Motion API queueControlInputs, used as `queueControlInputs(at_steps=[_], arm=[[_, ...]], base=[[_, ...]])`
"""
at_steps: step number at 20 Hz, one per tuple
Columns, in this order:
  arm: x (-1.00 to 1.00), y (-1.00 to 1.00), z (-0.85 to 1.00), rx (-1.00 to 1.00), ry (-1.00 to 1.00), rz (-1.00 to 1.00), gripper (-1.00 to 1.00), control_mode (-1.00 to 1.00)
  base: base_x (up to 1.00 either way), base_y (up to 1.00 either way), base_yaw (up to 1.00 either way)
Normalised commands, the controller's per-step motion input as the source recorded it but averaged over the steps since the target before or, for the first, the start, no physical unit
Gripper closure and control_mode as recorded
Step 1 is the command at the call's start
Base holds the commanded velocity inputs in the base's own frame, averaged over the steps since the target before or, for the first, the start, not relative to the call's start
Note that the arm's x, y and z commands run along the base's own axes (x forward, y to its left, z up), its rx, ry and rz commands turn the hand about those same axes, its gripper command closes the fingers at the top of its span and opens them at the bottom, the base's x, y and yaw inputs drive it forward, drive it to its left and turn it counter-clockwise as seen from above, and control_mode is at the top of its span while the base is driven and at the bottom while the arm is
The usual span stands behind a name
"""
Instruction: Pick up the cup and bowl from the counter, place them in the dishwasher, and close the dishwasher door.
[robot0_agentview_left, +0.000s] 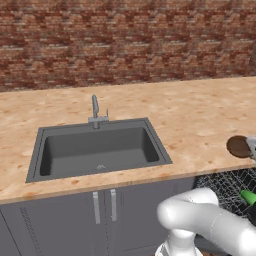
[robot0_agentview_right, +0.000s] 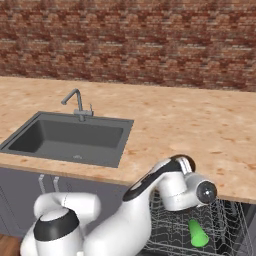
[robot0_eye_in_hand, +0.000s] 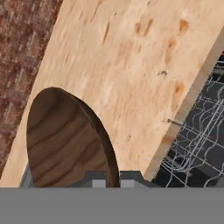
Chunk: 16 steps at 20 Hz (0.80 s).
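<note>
The bowl (robot0_eye_in_hand: 65, 140), a shallow dark brown dish, fills the lower left of the hand view, and my gripper (robot0_eye_in_hand: 113, 180) is shut on its rim. In the left base view the bowl (robot0_agentview_left: 238, 146) is over the counter (robot0_agentview_left: 175, 110) close to its front edge, with the gripper (robot0_agentview_left: 252, 147) at its right side. The green cup (robot0_agentview_right: 198, 233) lies in the wire rack of the open dishwasher (robot0_agentview_right: 170, 225) below the counter edge; the cup (robot0_agentview_left: 248, 196) also shows as a sliver from the left. The dishwasher door is out of view.
A dark grey sink (robot0_agentview_left: 100, 147) with a faucet (robot0_agentview_left: 96, 112) is set into the counter at the left. Grey cabinet doors (robot0_agentview_left: 75, 215) with silver handles sit below it. A brick wall (robot0_agentview_left: 125, 40) backs the counter.
</note>
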Motion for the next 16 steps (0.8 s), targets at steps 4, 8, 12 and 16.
queueControlInputs(at_steps=[4, 8, 12, 16], arm=[[-0.71, -0.15, 0.18, 0.00, -0.09, 0.00, 1.00, -1.00], [-0.62, -0.07, 0.02, 0.00, -0.07, 0.00, 1.00, -1.00], [-0.46, -0.05, -0.05, 0.00, -0.02, 0.00, 1.00, -1.00], [-0.44, -0.10, -0.16, 0.00, -0.01, 0.00, 1.00, -1.00]], base=[[0.00, 0.00, 0.00], [0.00, 0.00, 0.00], [0.00, 0.00, 0.00], [0.00, 0.00, 0.00]])
